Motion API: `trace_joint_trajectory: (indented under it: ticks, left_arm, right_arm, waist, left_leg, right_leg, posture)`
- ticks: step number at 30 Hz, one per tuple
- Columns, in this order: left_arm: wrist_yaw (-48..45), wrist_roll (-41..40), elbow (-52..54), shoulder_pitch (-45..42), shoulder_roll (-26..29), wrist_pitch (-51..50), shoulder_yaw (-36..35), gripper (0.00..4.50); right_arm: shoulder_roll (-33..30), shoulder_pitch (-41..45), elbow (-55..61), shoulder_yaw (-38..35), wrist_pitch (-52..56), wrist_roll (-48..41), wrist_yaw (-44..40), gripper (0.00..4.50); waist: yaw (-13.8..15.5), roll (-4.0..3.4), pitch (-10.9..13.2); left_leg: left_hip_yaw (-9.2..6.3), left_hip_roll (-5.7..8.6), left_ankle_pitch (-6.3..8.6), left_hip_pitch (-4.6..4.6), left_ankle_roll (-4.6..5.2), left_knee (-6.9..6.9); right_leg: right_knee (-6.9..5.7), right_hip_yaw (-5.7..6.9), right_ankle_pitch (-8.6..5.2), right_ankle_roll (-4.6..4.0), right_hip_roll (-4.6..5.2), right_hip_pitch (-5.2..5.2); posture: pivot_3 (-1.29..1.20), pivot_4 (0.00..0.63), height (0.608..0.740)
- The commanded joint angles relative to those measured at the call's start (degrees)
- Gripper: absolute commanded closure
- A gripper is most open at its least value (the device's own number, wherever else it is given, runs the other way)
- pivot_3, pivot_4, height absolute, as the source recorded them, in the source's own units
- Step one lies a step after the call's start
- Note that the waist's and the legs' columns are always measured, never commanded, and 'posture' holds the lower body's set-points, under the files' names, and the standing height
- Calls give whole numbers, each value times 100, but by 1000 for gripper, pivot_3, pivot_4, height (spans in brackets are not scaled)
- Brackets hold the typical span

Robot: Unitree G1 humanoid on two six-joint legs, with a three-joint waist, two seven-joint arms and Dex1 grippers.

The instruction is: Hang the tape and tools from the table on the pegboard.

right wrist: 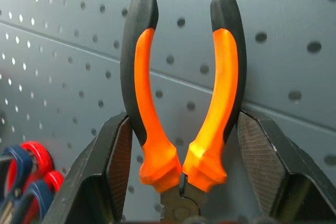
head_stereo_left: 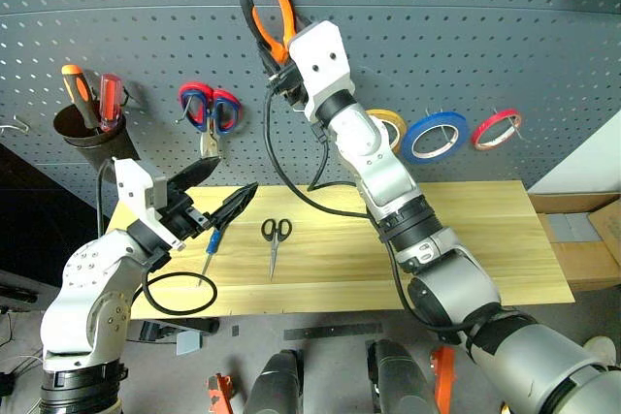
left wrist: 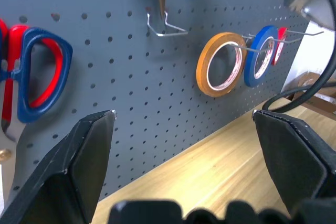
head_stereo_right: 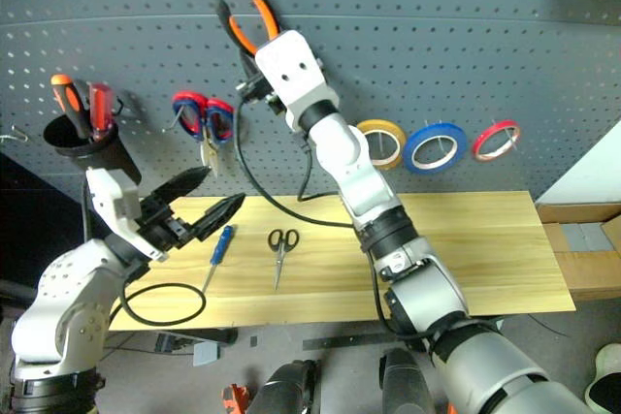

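The long-nose pliers are up against the pegboard, handles pointing up and nose down, well above the counter; the right gripper has its two black fingers pressed on the outside of the orange-and-black handles, so it stands about half open and clamped around the tool. My guess is that the pliers are carried handles-up so the spread handles can drop over a metal hook on the board, and the nose seems to hang just above such a hook in the left wrist view. The blue tape already hangs on the pegboard, lower than the pliers and off toward the robot's right, between a yellow roll and a red roll. Down on the counter, below the pliers, lie the small black scissors and, just to their left, the blue-handled screwdriver, both still waiting to be hung. The left gripper hovers near the screwdriver with its fingers spread wide and nothing between them. Red-and-blue scissors and a black cup of screwdrivers hang on the board to the left of the pliers.
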State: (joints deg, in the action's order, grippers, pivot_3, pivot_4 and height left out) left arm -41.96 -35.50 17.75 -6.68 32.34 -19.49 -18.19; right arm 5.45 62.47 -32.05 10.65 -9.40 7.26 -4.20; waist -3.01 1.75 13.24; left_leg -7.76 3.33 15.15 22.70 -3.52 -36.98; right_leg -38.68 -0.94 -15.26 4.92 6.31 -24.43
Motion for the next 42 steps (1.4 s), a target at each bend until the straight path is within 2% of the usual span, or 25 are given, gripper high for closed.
trace_joint_trajectory:
  ticks: [1,18,33,39,42]
  left_arm:
    - [-40,7,98,-81,87,88,-26,0]
    - [-62,91,46,-126,73,107,41,0]
    - [-63,158,-15,-178,60,142,89,0]
    - [-81,183,-70,-222,51,170,126,0]
    - [-87,184,-93,-247,48,174,138,0]
  right_arm:
    - [40,-25,24,-71,-202,86,221,1979]
    - [208,-256,-699,-248,70,294,1292,1985]
    - [299,-369,-670,-232,412,353,1860,1986]
    - [355,-487,-550,-210,486,223,1727,1986]
    - [376,-591,-397,-230,485,128,1673,996]
  waist:
    - [0,0,0]
    - [63,1,-1]
    - [145,2,-1]
    - [157,4,-2]
    - [153,4,-3]
  left_leg:
    - [0,0,0,0,0,0]
    - [-5,-4,-11,-10,-16,-5]
    - [-13,-20,-29,-20,-29,-5]
    - [-18,-20,-31,-21,-29,-5]
    - [-19,-20,-32,-22,-31,-5]
  right_leg:
    - [0,-1,0,0,0,0]
    - [-21,-1,7,-13,-7,4]
    - [-31,4,26,-41,-28,9]
    - [-30,9,26,-42,-28,15]
    - [-30,9,26,-42,-28,16]
  posture:
    - [102,179,740]
    - [106,186,740]
    - [103,187,740]
    - [98,185,740]
    - [89,184,740]
